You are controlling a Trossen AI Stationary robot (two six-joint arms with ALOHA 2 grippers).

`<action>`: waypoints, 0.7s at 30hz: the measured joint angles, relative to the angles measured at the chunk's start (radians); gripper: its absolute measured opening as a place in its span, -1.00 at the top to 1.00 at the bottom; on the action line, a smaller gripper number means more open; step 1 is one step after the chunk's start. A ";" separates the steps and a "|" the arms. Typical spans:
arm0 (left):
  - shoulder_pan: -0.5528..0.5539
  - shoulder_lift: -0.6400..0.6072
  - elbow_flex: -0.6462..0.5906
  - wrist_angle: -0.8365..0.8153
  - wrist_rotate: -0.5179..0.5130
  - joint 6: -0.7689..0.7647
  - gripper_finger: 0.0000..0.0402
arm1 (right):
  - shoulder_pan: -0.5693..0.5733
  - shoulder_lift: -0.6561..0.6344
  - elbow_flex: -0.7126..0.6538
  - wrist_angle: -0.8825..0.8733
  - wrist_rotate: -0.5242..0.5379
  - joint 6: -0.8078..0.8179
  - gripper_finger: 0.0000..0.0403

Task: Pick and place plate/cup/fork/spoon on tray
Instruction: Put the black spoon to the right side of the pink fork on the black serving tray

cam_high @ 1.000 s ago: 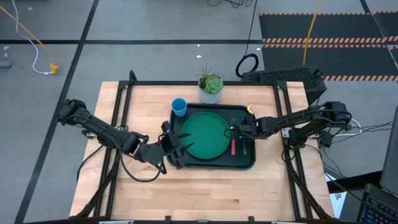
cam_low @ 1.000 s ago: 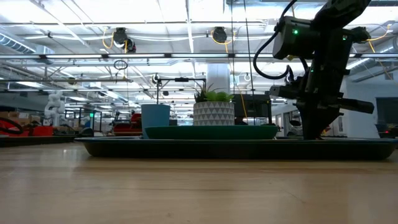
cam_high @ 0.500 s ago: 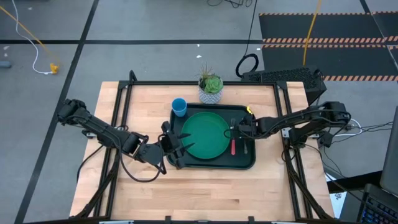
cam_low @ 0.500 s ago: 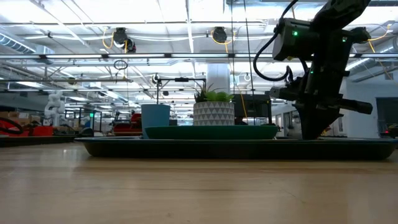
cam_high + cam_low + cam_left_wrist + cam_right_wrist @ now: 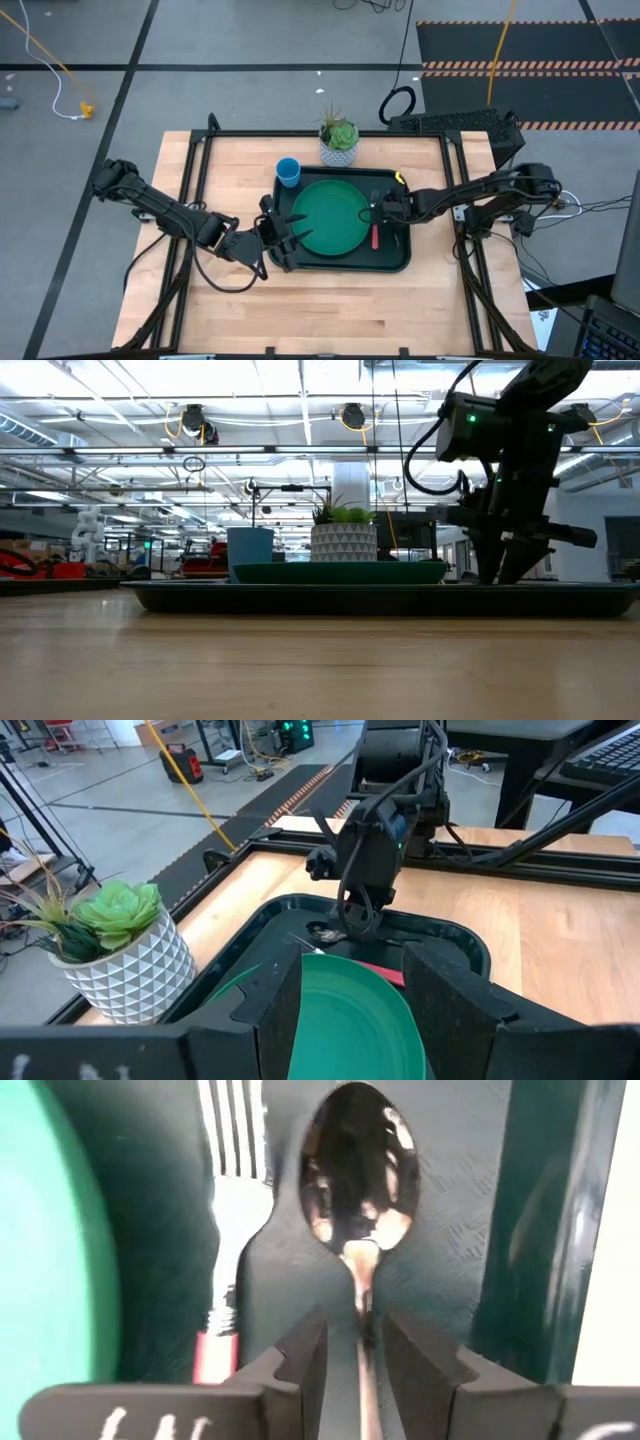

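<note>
The dark tray (image 5: pixel 400 264) lies mid-table with the green plate (image 5: pixel 330 217) flat in its left half. The red-handled fork (image 5: pixel 235 1200) and the silver spoon (image 5: pixel 358 1170) lie side by side on the tray floor, right of the plate. My right gripper (image 5: pixel 360 1355) points down over the spoon, open, one finger on each side of its handle with a small gap. My left gripper (image 5: pixel 290 232) hangs open above the tray's left edge, over the plate's rim (image 5: pixel 350 1010). The blue cup (image 5: pixel 288 172) stands in the tray's far left corner.
A potted plant in a white patterned pot (image 5: pixel 339 143) stands at the table's far edge behind the tray. Bare wood lies along the table's near side (image 5: pixel 320 310) and on its left.
My right gripper has opened in place around the spoon, which still lies on the tray floor beside the fork.
</note>
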 joint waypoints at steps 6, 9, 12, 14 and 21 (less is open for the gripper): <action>0.000 0.000 0.000 0.003 0.000 0.002 0.12 | 0.000 -0.052 0.000 0.000 -0.018 -0.001 0.55; 0.000 0.000 0.000 0.003 0.000 0.002 0.12 | 0.003 -0.079 0.000 0.000 -0.074 -0.010 0.55; 0.000 0.000 0.000 0.003 0.000 0.003 0.12 | 0.027 -0.096 0.000 -0.002 -0.135 -0.008 0.55; 0.000 0.000 0.000 0.003 0.000 0.005 0.12 | 0.051 -0.099 0.000 -0.005 -0.159 0.001 0.55; 0.000 0.000 0.000 0.004 0.001 0.005 0.12 | 0.124 -0.095 0.000 -0.091 -0.178 0.055 0.55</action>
